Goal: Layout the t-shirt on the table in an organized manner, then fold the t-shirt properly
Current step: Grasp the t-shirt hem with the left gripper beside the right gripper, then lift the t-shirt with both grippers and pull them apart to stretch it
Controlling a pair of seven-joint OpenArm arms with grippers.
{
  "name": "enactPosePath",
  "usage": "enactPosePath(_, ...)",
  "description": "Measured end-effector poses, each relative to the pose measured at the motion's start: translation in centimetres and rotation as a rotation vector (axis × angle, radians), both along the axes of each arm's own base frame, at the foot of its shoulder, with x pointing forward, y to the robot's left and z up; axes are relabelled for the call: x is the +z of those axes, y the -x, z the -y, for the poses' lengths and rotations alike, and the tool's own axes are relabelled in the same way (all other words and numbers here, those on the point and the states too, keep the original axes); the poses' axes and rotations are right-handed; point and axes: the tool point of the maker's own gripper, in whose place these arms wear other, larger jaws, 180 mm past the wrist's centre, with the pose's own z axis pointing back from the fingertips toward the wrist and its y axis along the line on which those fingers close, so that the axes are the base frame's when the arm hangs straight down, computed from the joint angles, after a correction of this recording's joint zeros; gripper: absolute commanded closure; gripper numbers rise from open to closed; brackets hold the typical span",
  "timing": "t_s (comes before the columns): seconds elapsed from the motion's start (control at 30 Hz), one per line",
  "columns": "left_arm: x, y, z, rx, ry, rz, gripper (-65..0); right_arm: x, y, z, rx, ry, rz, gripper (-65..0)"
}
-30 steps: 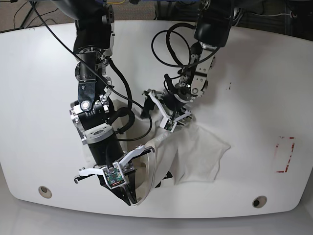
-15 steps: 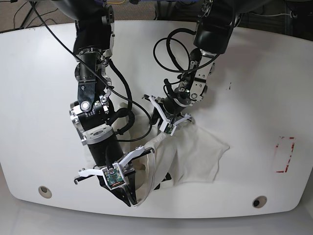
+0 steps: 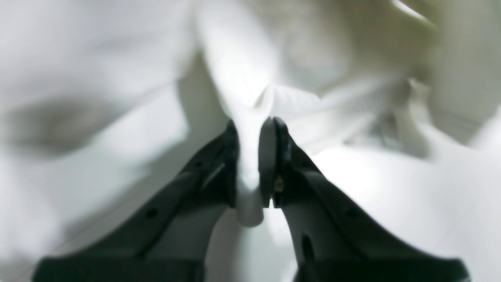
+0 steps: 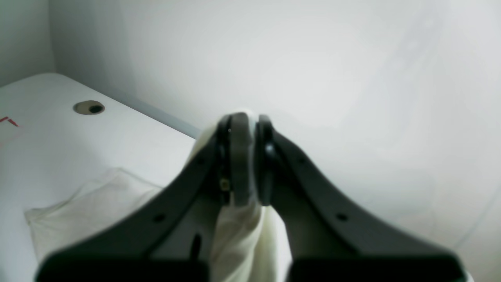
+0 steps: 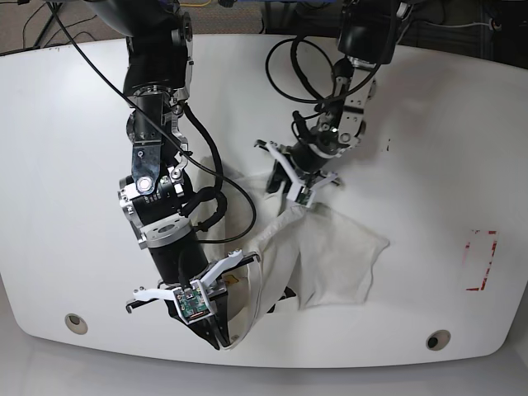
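Note:
The white t-shirt [image 5: 334,257] lies crumpled on the table [image 5: 66,165], stretched between my two grippers. In the base view my left gripper [image 5: 294,209] is shut on the cloth's upper edge near the table's middle. The left wrist view shows its jaws pinching a fold of the t-shirt [image 3: 250,98], the left gripper [image 3: 250,126] surrounded by white cloth. My right gripper [image 5: 218,328] holds the lower left part near the front edge. In the right wrist view the right gripper [image 4: 245,122] is shut on the t-shirt [image 4: 238,235], which hangs below it. No print shows.
Two round grommet holes [image 5: 75,322] [image 5: 437,340] sit near the front edge, one also seen as the grommet hole [image 4: 89,107]. A red-outlined rectangle [image 5: 481,261] marks the right side. Black cables [image 5: 285,74] loop above the left arm. The table's front edge [image 5: 330,363] runs close to my right gripper.
My left gripper has shut on the t-shirt's upper edge and moved up and to the right, drawing the cloth with it. The right arm has stayed nearly still.

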Motion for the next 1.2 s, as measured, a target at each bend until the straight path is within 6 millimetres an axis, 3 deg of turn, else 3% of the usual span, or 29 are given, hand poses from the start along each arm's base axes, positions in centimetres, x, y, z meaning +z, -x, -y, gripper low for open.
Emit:
enactPosePath(0.2, 0.7, 0.7, -5.8, 0.023, -0.118, 0.003, 0.0, 0.9, -0.4, -0.1, 0.002, 0.001, 0.020, 0.0)
enactPosePath(0.47, 4.4, 1.2, -12.7, 0.072, -0.219, 0.040, 0.0, 1.6, -2.8, 0.0, -0.002, 0.005, 0.013, 0.0)
enactPosePath(0.77, 11.4, 0.6, -19.5, 0.155, -0.363, 0.137, 0.0, 2.4, -5.9, 0.2, -0.010, 0.011, -0.003, 0.0)
enactPosePath(1.2, 23.6, -2.4, -27.1, 0.346, -0.556, 0.293, 0.0, 7.0, -9.8, 5.8, -0.123, 0.017, 0.043, 0.0)
